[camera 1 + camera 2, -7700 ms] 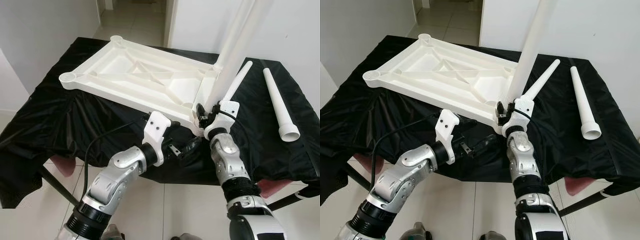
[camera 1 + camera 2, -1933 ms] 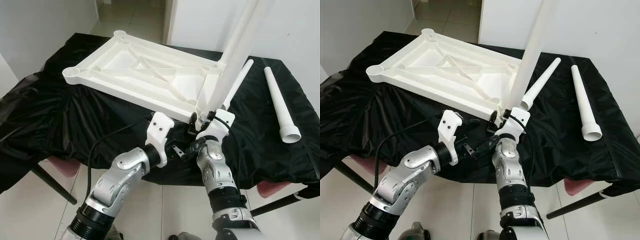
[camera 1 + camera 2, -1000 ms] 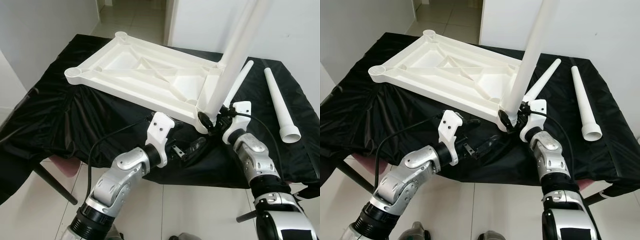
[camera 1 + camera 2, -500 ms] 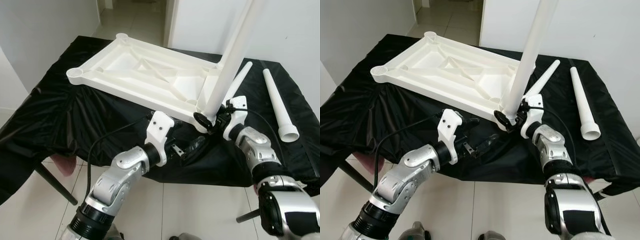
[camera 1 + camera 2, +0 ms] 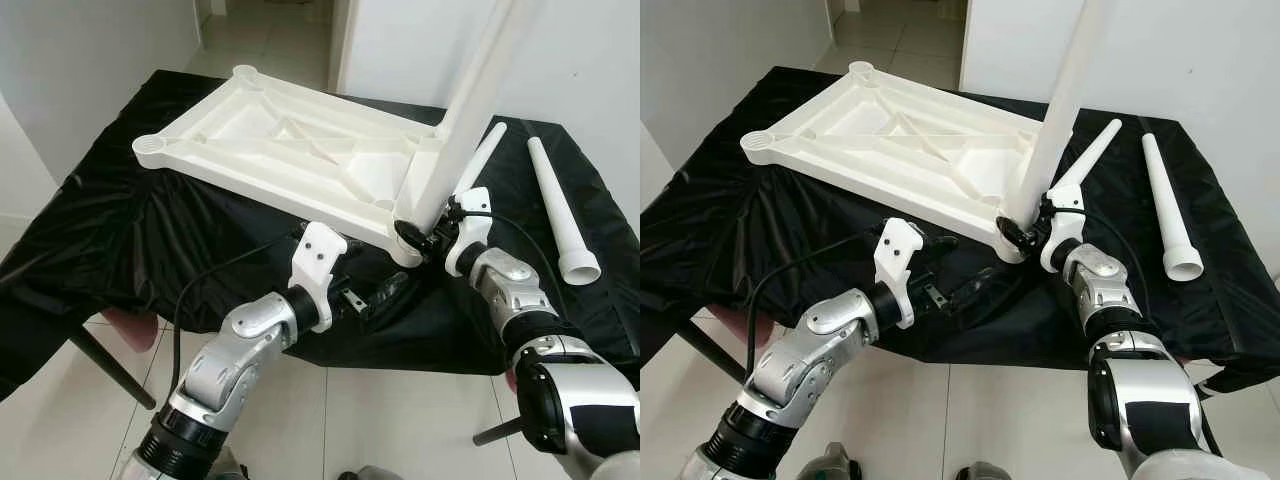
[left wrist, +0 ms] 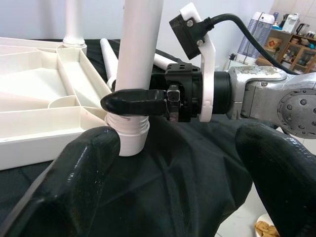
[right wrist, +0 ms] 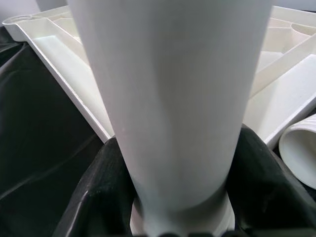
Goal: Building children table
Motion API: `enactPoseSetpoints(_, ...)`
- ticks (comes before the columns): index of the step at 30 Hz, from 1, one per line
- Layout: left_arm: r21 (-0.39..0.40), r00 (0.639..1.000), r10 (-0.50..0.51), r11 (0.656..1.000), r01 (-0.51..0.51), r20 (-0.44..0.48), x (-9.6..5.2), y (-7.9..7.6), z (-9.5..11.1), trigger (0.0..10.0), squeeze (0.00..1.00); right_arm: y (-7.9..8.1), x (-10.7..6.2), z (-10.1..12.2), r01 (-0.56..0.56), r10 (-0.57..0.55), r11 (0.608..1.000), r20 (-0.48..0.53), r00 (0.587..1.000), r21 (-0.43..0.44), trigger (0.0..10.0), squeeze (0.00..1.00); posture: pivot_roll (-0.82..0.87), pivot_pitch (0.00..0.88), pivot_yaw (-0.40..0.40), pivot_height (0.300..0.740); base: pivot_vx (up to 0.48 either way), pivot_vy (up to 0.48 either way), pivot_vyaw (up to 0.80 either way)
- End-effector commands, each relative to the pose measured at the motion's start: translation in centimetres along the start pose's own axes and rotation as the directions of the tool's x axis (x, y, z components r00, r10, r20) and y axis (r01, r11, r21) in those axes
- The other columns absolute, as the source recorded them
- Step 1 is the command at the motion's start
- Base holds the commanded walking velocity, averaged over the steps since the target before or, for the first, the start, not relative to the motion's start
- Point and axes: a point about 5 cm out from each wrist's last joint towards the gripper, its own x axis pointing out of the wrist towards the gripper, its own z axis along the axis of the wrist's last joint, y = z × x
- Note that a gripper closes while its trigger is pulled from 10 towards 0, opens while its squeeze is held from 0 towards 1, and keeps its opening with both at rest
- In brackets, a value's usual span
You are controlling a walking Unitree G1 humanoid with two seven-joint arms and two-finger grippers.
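Swinging out to the right since earlier, your right gripper [image 5: 412, 237] is clamping the upright leg [image 5: 462, 120] at the tabletop's [image 5: 290, 150] lower-right corner socket; your left gripper [image 5: 372, 297] is waiting open below; seat it next.

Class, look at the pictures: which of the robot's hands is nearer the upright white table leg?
Right. The right hand clamps the upright leg at its base; the left hand hovers open just below, apart from it.

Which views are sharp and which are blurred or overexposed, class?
Left eye view: evenly lit and sharp; the white tabletop loses some detail to brightness. Left wrist view: the left gripper's own fingers are soft, near blobs, while the right gripper on the upright leg is crisp. Right wrist view: the leg is close, blurred and washed out.
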Motion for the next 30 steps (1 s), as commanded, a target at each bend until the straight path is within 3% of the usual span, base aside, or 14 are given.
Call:
enactPoseSetpoints(1,-0.003,1.000,-0.031,1.000,0.031,-0.003,-0.1,-0.2,0.0,10.0,0.00,0.4,-0.2,-1.1,-0.033,0.034,0.999,-0.043,0.998,0.022,0.0,0.00,0.07,0.022,-0.040,0.740,0.000,0.000,0.00)
enactPoseSetpoints(5,-0.005,0.999,-0.037,0.999,0.037,0.000,0.0,-0.3,0.1,10.0,0.00,0.5,-0.3,-1.3,-0.045,0.045,0.999,-0.047,0.998,0.015,0.0,0.00,0.06,0.021,-0.042,0.740,0.000,0.000,0.00)
enactPoseSetpoints(6,-0.005,0.999,-0.038,0.999,0.038,0.000,0.1,-0.3,0.1,10.0,0.00,0.5,-0.3,-1.3,-0.043,0.044,0.999,-0.046,0.998,0.015,10.0,0.00,0.06,0.022,-0.042,0.740,0.000,0.000,0.00)
enactPoseSetpoints(13,-0.005,0.999,-0.038,0.999,0.038,0.003,0.1,-0.3,0.1,10.0,0.00,0.8,-0.2,-1.4,-0.036,0.037,0.997,-0.024,0.999,0.063,10.0,0.00,0.06,0.019,-0.046,0.740,0.000,0.000,0.00)
enactPoseSetpoints(16,-0.005,0.999,-0.038,0.999,0.038,0.004,0.2,-0.3,0.1,10.0,0.00,1.0,0.2,-1.5,0.040,-0.038,0.995,-0.024,0.999,0.096,10.0,0.00,0.06,0.017,-0.049,0.740,0.000,0.000,0.00)
enactPoseSetpoints(21,-0.005,0.999,-0.037,0.999,0.037,0.006,0.2,-0.3,0.1,10.0,0.00,1.5,0.6,-1.2,0.041,-0.043,0.991,0.006,0.999,0.124,10.0,0.00,0.06,0.017,-0.050,0.740,0.000,0.000,0.00)
enactPoseSetpoints(25,-0.005,0.999,-0.036,0.999,0.036,0.007,0.3,-0.3,0.1,10.0,0.00,3.0,1.3,-0.5,0.062,-0.072,0.988,0.061,0.996,0.139,10.0,0.00,0.06,0.017,-0.057,0.740,0.000,0.000,0.00)
enactPoseSetpoints(30,-0.006,0.999,-0.035,0.999,0.035,0.008,0.3,-0.3,0.1,10.0,0.00,3.8,1.5,-0.3,0.105,-0.118,0.983,0.082,0.990,0.149,10.0,0.00,0.06,0.016,-0.058,0.740,0.000,0.000,0.00)
